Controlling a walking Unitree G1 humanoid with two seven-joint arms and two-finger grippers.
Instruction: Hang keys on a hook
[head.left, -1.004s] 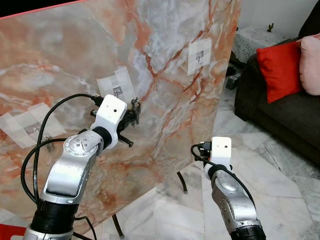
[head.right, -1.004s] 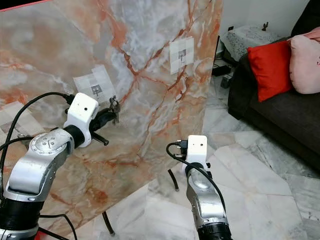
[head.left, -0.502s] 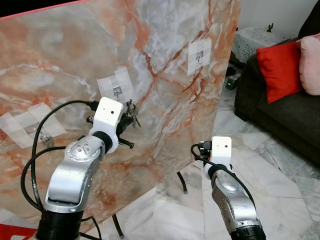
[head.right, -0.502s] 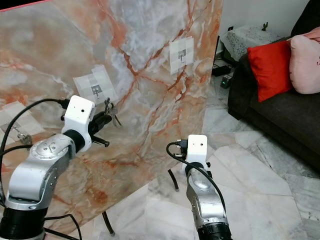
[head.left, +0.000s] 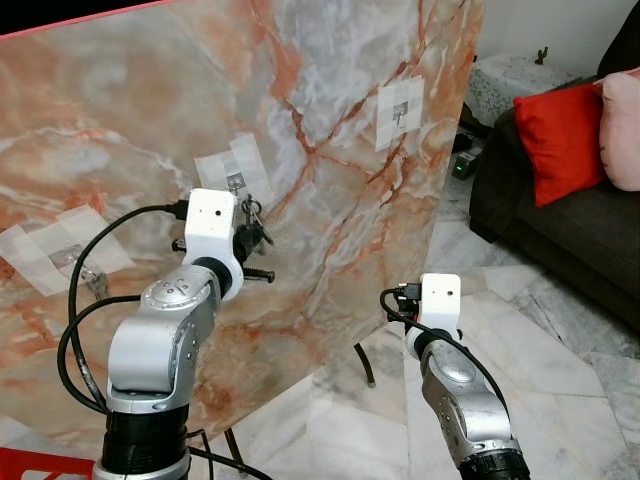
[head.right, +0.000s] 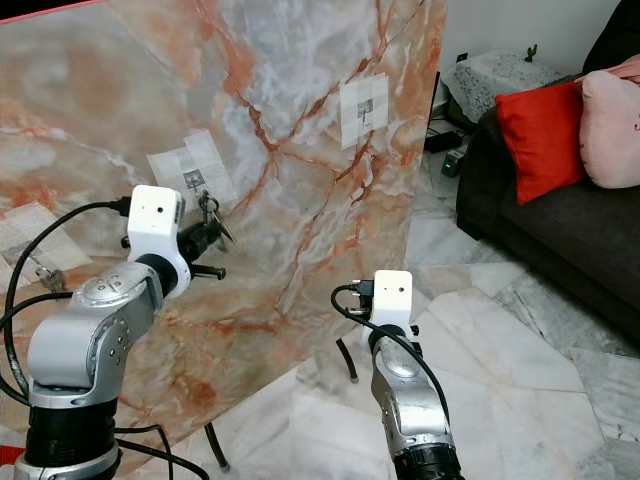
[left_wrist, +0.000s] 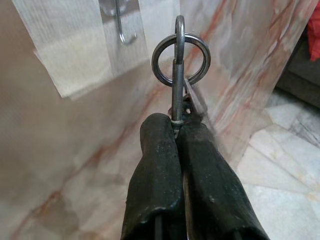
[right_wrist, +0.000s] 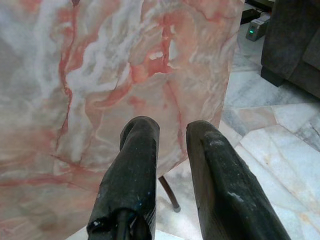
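My left gripper (left_wrist: 176, 125) is shut on a bunch of keys (head.left: 250, 214), pinching a metal piece below the key ring (left_wrist: 181, 59). It holds them against the leaning marble-patterned board (head.left: 330, 200), just below and to the right of a small metal hook (head.left: 236, 183) on a taped paper patch. In the left wrist view the hook (left_wrist: 121, 25) hangs slightly apart from the ring, which is not around it. My right gripper (right_wrist: 170, 132) is open and holds nothing, low in front of the board's right edge.
Two more taped patches with hooks sit on the board, one at upper right (head.left: 399, 111) and one at far left (head.left: 65, 255). The board's stand legs (head.left: 366, 366) rest on the marble floor. A dark sofa (head.left: 570, 230) with a red cushion (head.left: 560, 140) stands at right.
My left gripper has carried the keys leftward along the board, closer under the middle hook, and the arm has swung more upright. The right arm has hardly moved.
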